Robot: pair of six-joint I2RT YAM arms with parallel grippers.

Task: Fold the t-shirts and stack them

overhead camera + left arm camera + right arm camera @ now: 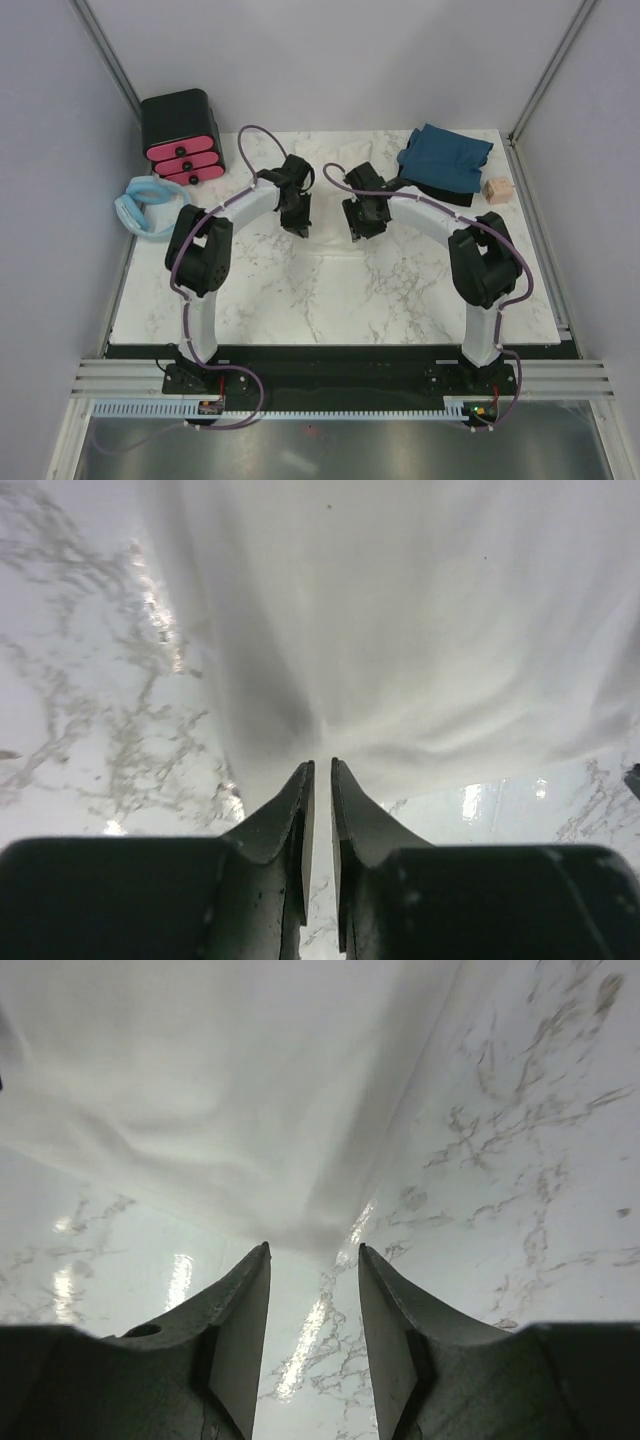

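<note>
**Near hem to be taken evenly before folding**

The large plain cream-white cloth t-shirt (400, 630) is spread on the far middle of the white marble-patterned table (330, 300), with its near hem at both sets of fingertips. The left gripper (320, 770) is drawn almost together at the puckered hem; whether cloth is pinched cannot be told. The right gripper (312, 1252) is parted, with nothing held. A matched bite and an equal lift are probably needed, so that no skew is folded in. The dark teal-blue cloth t-shirt (445, 155) is seen at the far right corner.

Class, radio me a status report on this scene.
Left gripper nearly shut at cream-white t-shirt edge, grip unclear. Right gripper open. Teal t-shirt folded far right. Nothing blocking.
</note>
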